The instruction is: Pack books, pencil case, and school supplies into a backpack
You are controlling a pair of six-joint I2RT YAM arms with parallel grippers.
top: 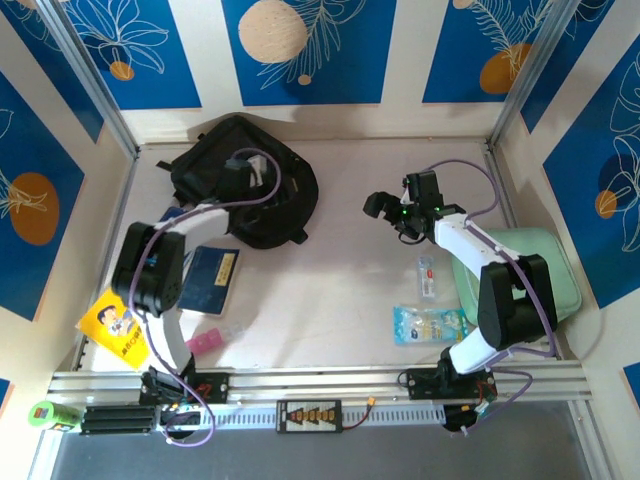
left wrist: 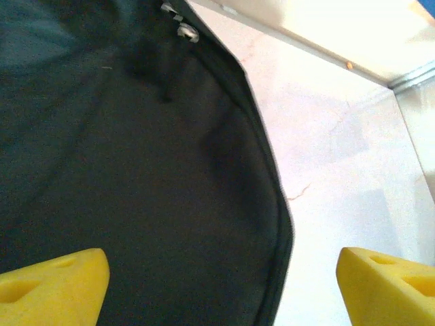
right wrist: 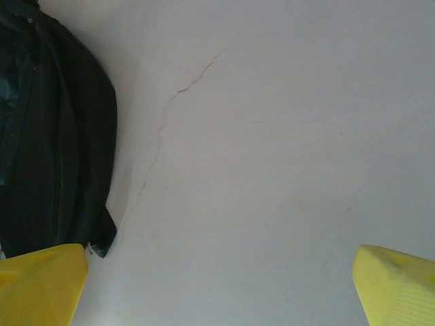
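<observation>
On a pale tabletop [top: 330,290] walled by blue-patterned panels [top: 300,50], the left gripper [left wrist: 224,285], jaws spread and empty, hangs directly over the large black soft fabric backpack [top: 285,195] in the overhead frame's upper left. The right gripper [right wrist: 221,288], equally spread, sits well to its right.

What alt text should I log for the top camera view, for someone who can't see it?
A black backpack lies far left on the table, with the left gripper open over it. The right gripper hangs open over bare tabletop. A blue book and a yellow book lie by the left arm; a green case lies at the right.
</observation>
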